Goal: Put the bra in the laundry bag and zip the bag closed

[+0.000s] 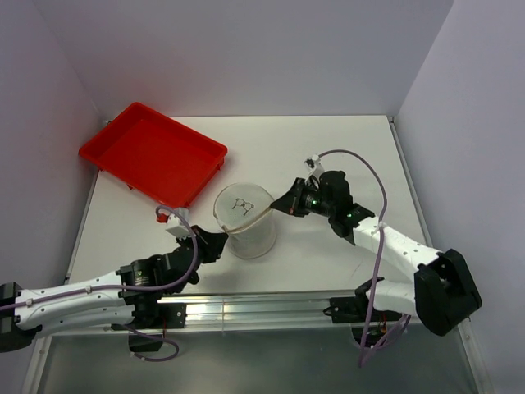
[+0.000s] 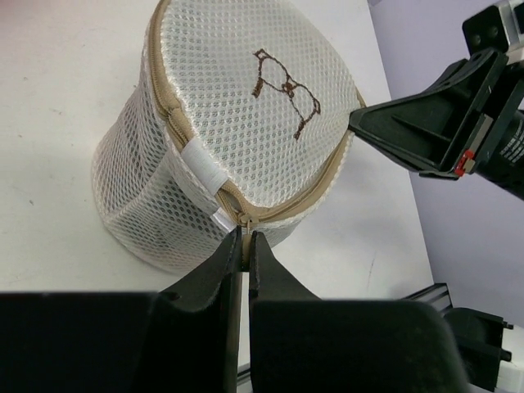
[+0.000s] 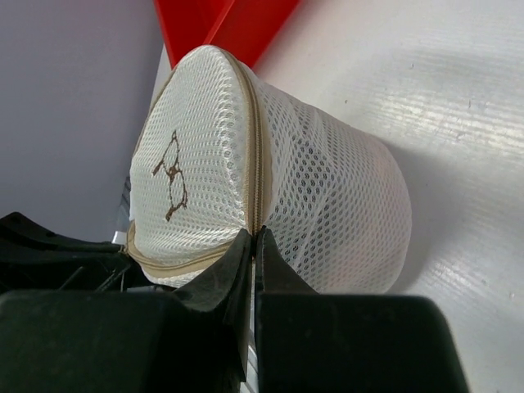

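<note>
White counter (image 1: 328, 156) carries a red plastic tray (image 1: 152, 152) at its far left corner and, near the middle, the drum-shaped mesh laundry bag (image 1: 246, 234), standing with its round face up. The left end effector (image 1: 221, 242) is pinched together on the bag's near-left rim at the tan zipper (image 2: 176, 123). The right end effector (image 1: 279, 205) is clamped on the right-hand rim. A small bra outline (image 1: 242, 204) marks the face.

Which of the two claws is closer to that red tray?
Left. The left gripper is at the laundry bag's near side, just in front of the red tray's corner; the right gripper is across the bag.
</note>
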